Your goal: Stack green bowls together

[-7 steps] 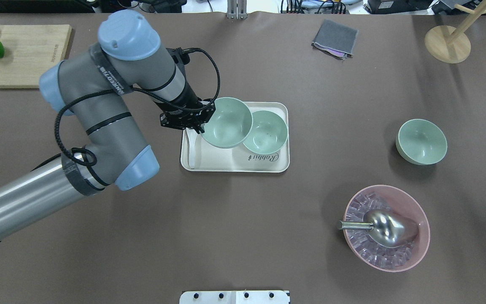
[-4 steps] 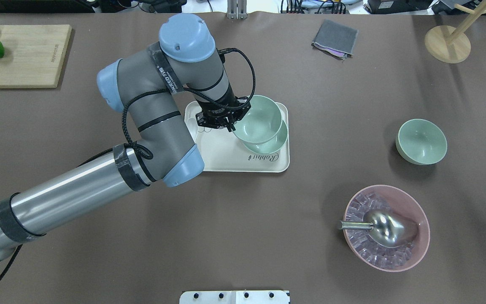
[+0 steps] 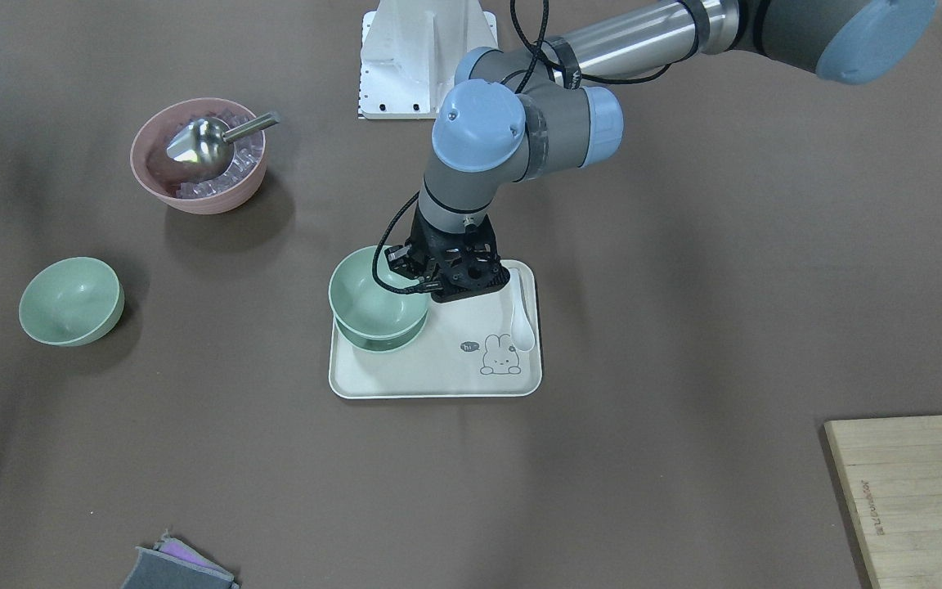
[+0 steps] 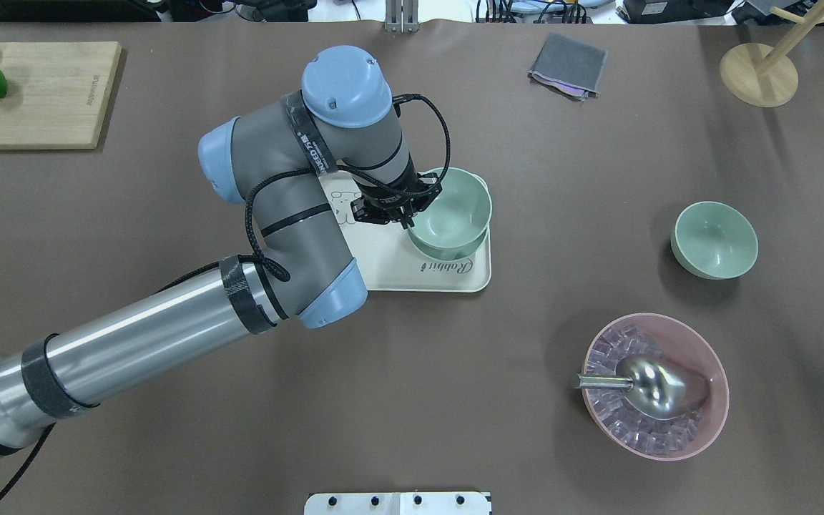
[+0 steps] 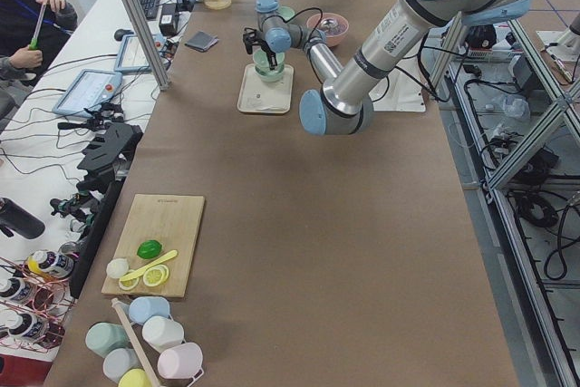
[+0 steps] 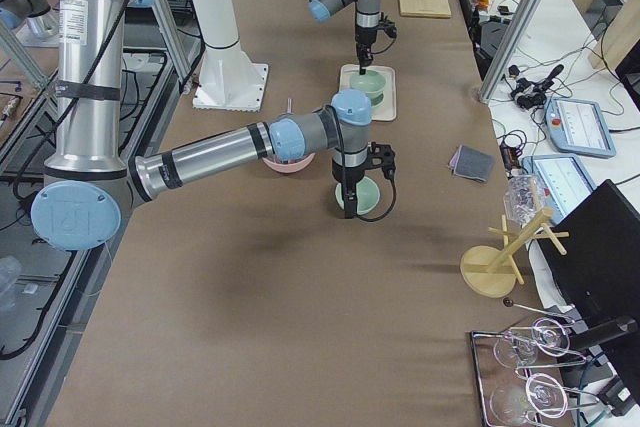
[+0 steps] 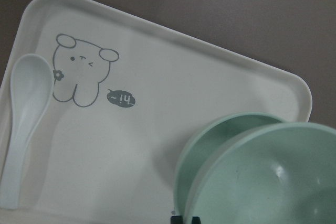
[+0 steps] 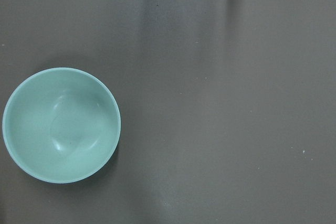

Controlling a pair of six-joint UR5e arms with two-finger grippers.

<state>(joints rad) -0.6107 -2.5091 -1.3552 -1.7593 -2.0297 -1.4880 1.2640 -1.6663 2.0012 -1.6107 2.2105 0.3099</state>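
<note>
Change: the left gripper [image 4: 406, 219] has moved rightward across the overhead view. Its carried bowl [image 4: 455, 204], a small round pale mint-green matte plastic one, was over the tray's left half. It is now almost squarely over the tray bowl [image 3: 379, 343], an identical mint-green bowl that shows only as a crescent beneath it.
Left gripper: nearly closed, pinching the carried bowl's left rim in the overhead view, with one finger inside and one outside.
Seating: the carried bowl does not yet rest in the tray bowl but hangs just above it. The left wrist view shows the lower rim peeking out on the left.
Lone bowl: the third mint-green bowl [image 4: 714, 239] is unmoved, upright at the right of the overhead view and well apart from the tray.
Right gripper: seen only in the right-side view [image 6: 348, 209], beside the lone bowl; it is wide open.
Tray: a cream rectangular plastic tray [image 4: 390, 266] with a rabbit drawing. Both bowls are at its right end in the overhead view, and a white plastic spoon [image 3: 522, 323] lies along its opposite edge.
Pink bowl: a larger pink ribbed bowl [image 4: 719, 400] at the lower right holds clear cubes [image 4: 623, 428] and a metal scoop [image 4: 659, 386], its handle pointing left.
</note>
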